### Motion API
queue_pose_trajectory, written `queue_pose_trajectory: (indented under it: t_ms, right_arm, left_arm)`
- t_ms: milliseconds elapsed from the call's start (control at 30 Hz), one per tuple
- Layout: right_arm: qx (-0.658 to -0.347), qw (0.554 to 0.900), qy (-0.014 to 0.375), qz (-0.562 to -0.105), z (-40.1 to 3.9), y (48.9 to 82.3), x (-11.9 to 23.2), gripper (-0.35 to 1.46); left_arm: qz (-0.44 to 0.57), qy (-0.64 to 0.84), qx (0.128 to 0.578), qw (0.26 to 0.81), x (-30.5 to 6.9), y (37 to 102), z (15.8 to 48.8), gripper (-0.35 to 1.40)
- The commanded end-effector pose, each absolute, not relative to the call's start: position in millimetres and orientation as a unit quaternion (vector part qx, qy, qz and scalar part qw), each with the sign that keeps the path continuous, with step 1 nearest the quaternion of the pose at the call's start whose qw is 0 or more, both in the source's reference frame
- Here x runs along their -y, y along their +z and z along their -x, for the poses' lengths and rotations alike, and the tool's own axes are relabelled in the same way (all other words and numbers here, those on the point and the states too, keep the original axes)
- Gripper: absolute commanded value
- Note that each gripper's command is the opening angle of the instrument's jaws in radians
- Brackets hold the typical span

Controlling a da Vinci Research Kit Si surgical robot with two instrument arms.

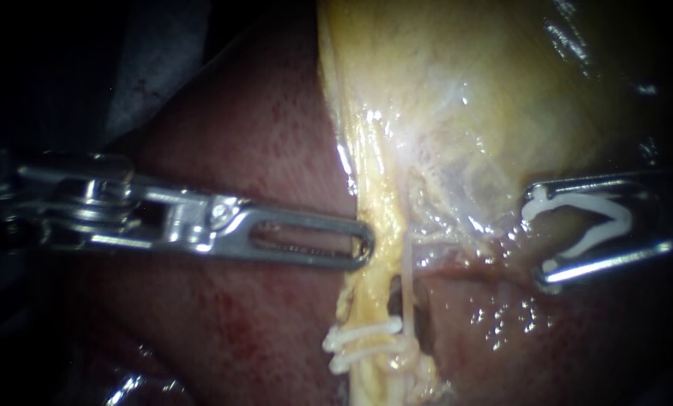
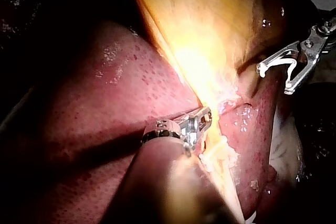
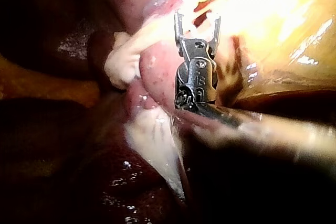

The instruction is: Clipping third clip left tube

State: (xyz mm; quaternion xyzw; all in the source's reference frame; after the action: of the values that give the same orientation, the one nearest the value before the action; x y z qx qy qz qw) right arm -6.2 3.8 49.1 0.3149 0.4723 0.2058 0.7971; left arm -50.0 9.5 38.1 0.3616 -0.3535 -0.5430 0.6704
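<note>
Right instrument [image 1: 539, 239] pincer cradles an open white clip [image 1: 592, 225], well apart from the left tube [image 1: 368, 293]. The tube looks soft and slippery, so I'd bite just above the two set clips [image 1: 360, 340]. Left instrument [image 1: 362, 244] pincer: can't tell.

A surgical lab is showing here: a dark red liver [image 1: 261, 150] and yellowish gallbladder [image 1: 464, 90] are lying under close light. The left instrument [image 1: 362, 244] and right instrument [image 1: 538, 239] are reaching in, the right one holding a white clip [image 1: 623, 218], and other clips [image 1: 362, 334] are sitting across a tube [image 1: 370, 301].

Dark red liver [image 1: 238, 128], yellowish gallbladder [image 1: 471, 75]
</note>
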Motion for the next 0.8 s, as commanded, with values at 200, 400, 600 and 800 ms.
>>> queue_pose_trajectory:
  t_ms: [200, 400, 600, 800]
  right_arm:
    - [-0.473, 0.798, 0.206, -0.313, 5.7, 49.5, -3.2, 0.57]
    - [-0.473, 0.799, 0.207, -0.308, 5.0, 49.9, -2.6, 0.58]
    - [-0.473, 0.799, 0.208, -0.307, 4.5, 50.2, -2.2, 0.58]
    - [-0.473, 0.8, 0.204, -0.309, 3.9, 50.7, -1.5, 0.58]
  left_arm:
    - [-0.367, -0.541, 0.353, 0.669, -9.7, 36.8, 49.1, -0.35]
    - [-0.372, -0.539, 0.353, 0.668, -9.8, 35.1, 47.6, -0.35]
    - [-0.373, -0.54, 0.353, 0.667, -9.5, 32.9, 45.9, -0.35]
    - [-0.373, -0.542, 0.353, 0.666, -9.4, 31.9, 45.4, -0.35]
